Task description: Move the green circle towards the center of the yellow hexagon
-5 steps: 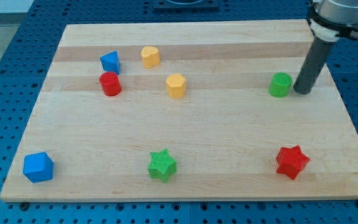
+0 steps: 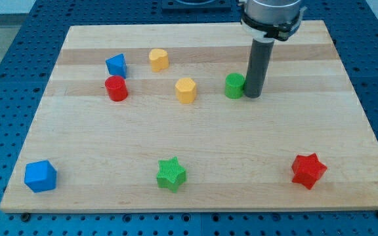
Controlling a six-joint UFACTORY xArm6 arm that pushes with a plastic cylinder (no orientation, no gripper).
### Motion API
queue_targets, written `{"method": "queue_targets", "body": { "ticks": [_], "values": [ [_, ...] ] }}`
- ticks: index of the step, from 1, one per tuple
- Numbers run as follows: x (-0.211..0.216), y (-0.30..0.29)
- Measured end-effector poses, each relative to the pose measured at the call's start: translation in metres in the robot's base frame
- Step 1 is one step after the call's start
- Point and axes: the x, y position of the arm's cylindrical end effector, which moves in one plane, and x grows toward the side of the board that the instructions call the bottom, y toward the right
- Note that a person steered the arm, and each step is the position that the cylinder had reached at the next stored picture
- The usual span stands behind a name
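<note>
The green circle (image 2: 234,86) stands on the wooden board right of centre, in the upper half. My tip (image 2: 252,96) touches its right side. The yellow hexagon (image 2: 186,90) stands a short way to the left of the green circle, with a gap between them. The dark rod rises from the tip towards the view's top.
A yellow heart-like block (image 2: 158,59), a blue block (image 2: 116,65) and a red circle (image 2: 116,88) are at the upper left. A blue cube (image 2: 41,176) is at the bottom left, a green star (image 2: 170,174) at the bottom middle, a red star (image 2: 308,170) at the bottom right.
My tip has moved to the view's left and pushed the green circle left, much closer to the yellow hexagon. The other blocks have not moved.
</note>
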Motion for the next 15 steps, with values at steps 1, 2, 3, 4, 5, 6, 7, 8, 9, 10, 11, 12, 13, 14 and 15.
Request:
{"method": "queue_targets", "body": {
  "ticks": [1, 2, 3, 4, 5, 6, 7, 8, 9, 10, 11, 12, 13, 14, 15],
  "values": [
    [0.008, 0.0],
    [0.033, -0.017],
    [0.032, -0.056],
    [0.032, -0.1],
    [0.03, -0.121],
    [0.03, -0.121],
    [0.03, -0.116],
    [0.03, -0.112],
    [0.029, -0.101],
    [0.022, -0.09],
    [0.009, -0.097],
    [0.007, -0.124],
    [0.006, -0.144],
    [0.004, -0.145],
    [0.019, -0.133]
  ]
}}
